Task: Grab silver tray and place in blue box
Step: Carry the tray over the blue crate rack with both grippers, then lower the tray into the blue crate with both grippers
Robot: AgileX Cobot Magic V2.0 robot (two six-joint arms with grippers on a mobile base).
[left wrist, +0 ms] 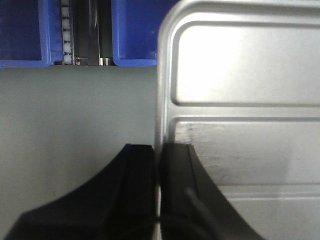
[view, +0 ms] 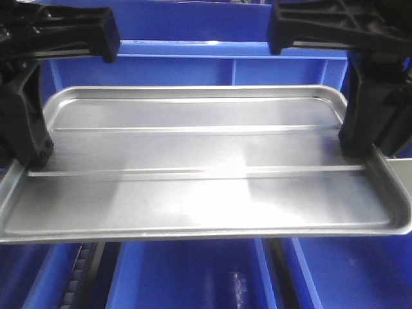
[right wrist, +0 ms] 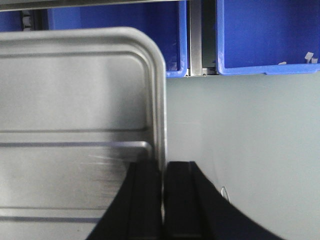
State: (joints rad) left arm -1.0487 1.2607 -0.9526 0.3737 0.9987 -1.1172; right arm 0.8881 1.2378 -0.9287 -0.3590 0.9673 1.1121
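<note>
The silver tray (view: 206,187) hangs level in the air and fills the middle of the front view, its two long raised ribs showing. My left gripper (view: 29,154) is shut on the tray's left rim, and in the left wrist view the fingers (left wrist: 159,147) pinch that thin edge of the tray (left wrist: 240,75). On the right rim my right gripper (view: 357,145) is shut too, and the right wrist view shows it (right wrist: 164,164) clamping the tray (right wrist: 75,100). Behind the tray stands the blue box (view: 193,69), its ribbed wall and lipped rim showing.
Narrower blue bins (view: 187,277) lie below the tray's near edge, with a dark roller track (view: 80,273) between two of them. Both wrist views show a grey surface (left wrist: 75,115) under the tray's ends and blue bins (right wrist: 265,35) beyond it.
</note>
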